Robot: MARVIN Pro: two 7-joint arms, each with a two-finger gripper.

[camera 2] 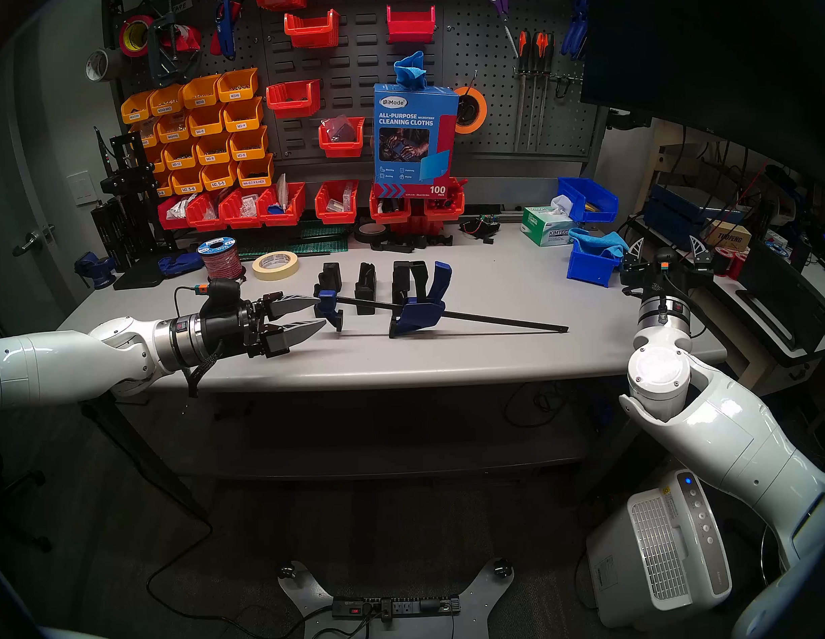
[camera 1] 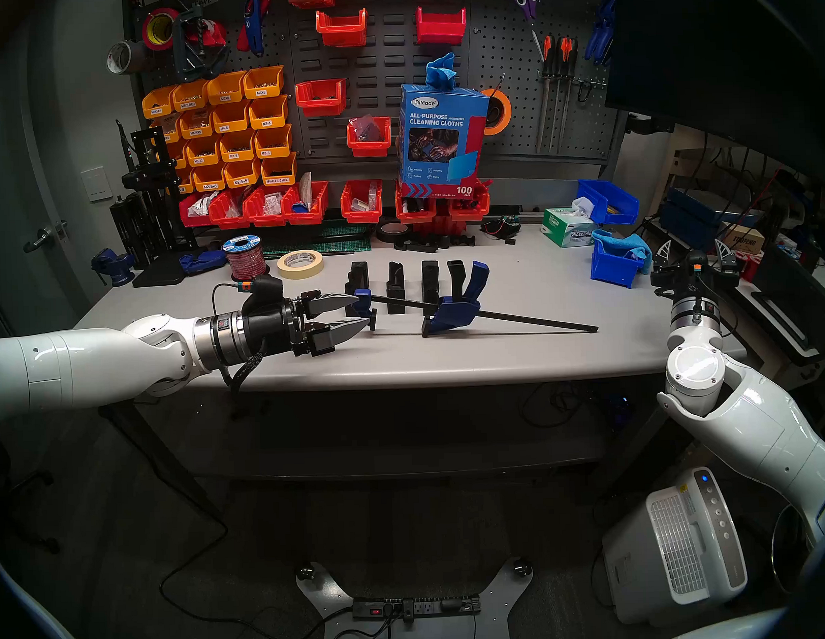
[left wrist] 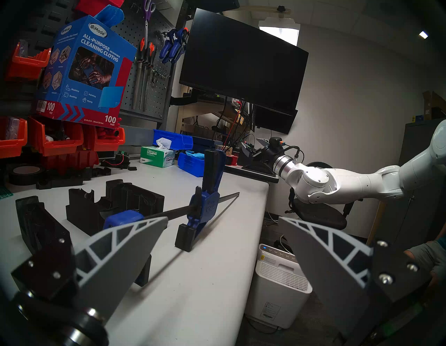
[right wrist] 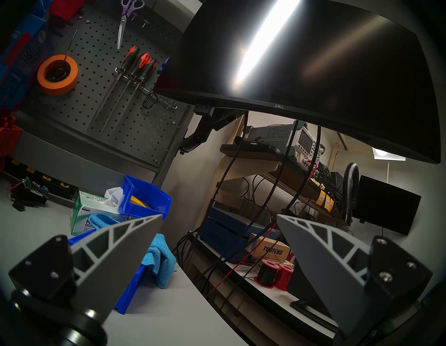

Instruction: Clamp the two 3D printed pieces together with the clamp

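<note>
The left gripper is nearest to the camera in the head view. Its two grey fingers stand wide apart and hold nothing. It points level over the grey table, toward the small blue end jaw of the clamp. In the head view the upper fingertip seems to overlap that end jaw, but I cannot tell if it really touches. In the left wrist view the end jaw shows just behind the tip of the left-hand finger, and the other finger hangs out past the table's front edge.

The clamp lies in the middle of the table. Its thin black bar runs from the end jaw, beside the left gripper, through the blue handle and on to a free end pointing to the right side of the table. The handle with its black lever stands up from the bar.

The 3D printed pieces are black blocks standing in a row just behind the clamp, on the side toward the pegboard. One is behind the end jaw, the others behind the bar, and the last is close to the handle.

The right gripper is well apart from the clamp, beyond the right edge of the table, near a blue bin. Its fingers are also spread wide and empty.
</note>
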